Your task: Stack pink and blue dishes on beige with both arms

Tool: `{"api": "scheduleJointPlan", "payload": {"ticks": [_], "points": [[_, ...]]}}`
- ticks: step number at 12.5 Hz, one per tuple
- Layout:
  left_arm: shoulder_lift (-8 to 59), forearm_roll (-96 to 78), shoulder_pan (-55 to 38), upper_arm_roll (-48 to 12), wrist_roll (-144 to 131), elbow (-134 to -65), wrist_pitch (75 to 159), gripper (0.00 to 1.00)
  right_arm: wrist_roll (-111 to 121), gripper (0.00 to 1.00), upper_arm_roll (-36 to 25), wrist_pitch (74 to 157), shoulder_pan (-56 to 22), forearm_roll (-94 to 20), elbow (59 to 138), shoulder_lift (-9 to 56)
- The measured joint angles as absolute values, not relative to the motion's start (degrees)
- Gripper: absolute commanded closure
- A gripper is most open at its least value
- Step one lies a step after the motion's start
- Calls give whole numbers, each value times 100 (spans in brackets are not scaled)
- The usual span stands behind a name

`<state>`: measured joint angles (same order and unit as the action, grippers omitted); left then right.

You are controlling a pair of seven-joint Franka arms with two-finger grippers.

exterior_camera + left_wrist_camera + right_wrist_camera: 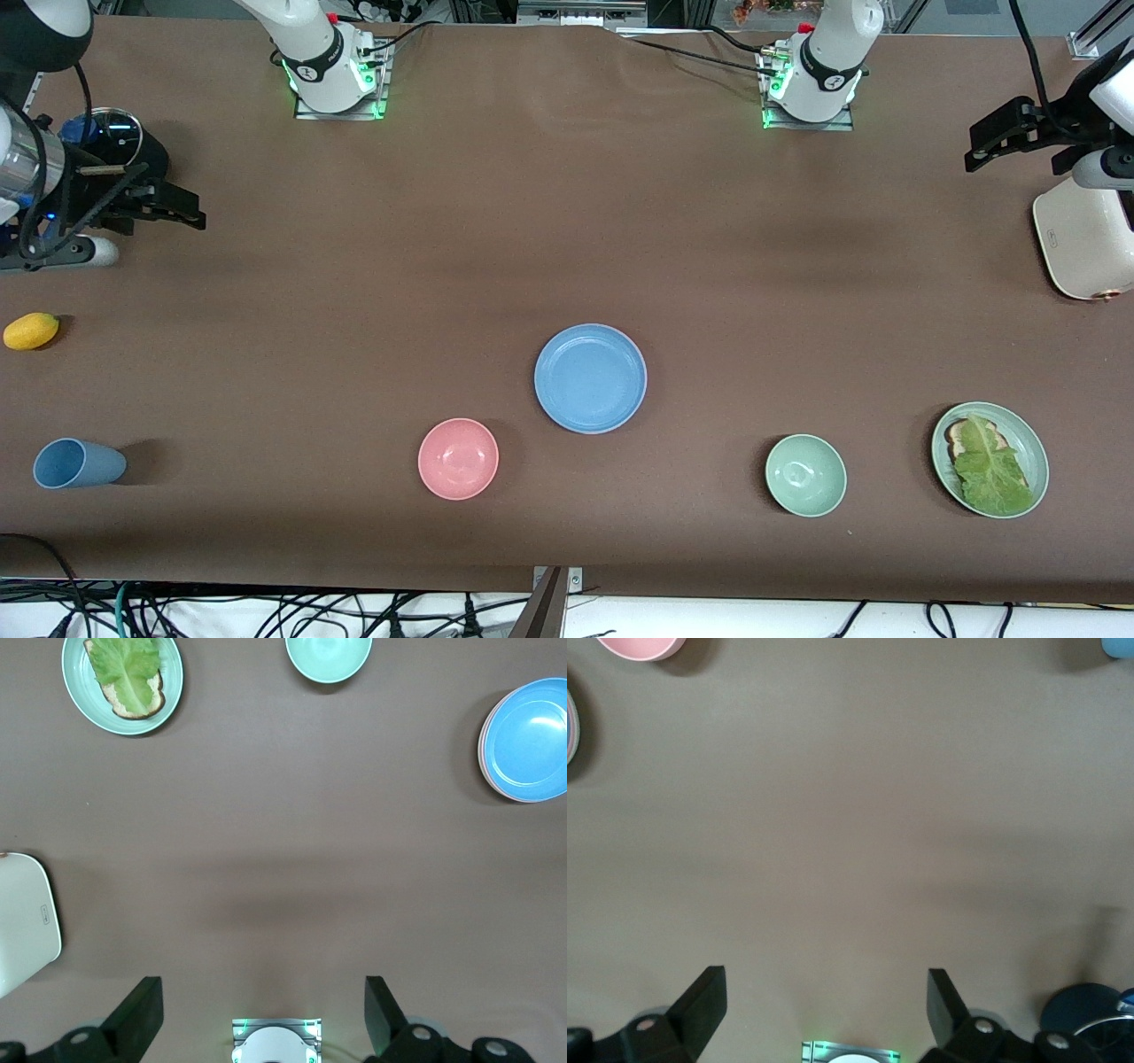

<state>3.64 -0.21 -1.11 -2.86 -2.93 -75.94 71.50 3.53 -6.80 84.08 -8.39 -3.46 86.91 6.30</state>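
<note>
The blue plate (590,378) lies in the middle of the table, on top of a stack. A thin pink plate rim (483,746) shows under its edge in the left wrist view. The beige plate is hidden; nothing of it shows apart from that stack. My left gripper (992,137) hangs open and empty over the left arm's end of the table, its fingers (142,1014) spread wide. My right gripper (182,211) is likewise open and empty over the right arm's end, fingers (946,1001) wide apart. Both are well away from the stack.
A pink bowl (458,458) and a pale green bowl (805,475) sit nearer the camera than the stack. A green plate with toast and lettuce (990,459) and a white appliance (1081,248) are at the left arm's end. A blue cup (78,463) and a yellow fruit (31,330) lie at the right arm's end.
</note>
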Motion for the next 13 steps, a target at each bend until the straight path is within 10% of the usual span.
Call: {"api": "scheduleJointPlan", "payload": {"ticks": [13], "points": [[620, -147, -177, -42, 19, -7849, 7174, 0, 469, 0, -680, 8246, -810, -282, 8387, 620]]}}
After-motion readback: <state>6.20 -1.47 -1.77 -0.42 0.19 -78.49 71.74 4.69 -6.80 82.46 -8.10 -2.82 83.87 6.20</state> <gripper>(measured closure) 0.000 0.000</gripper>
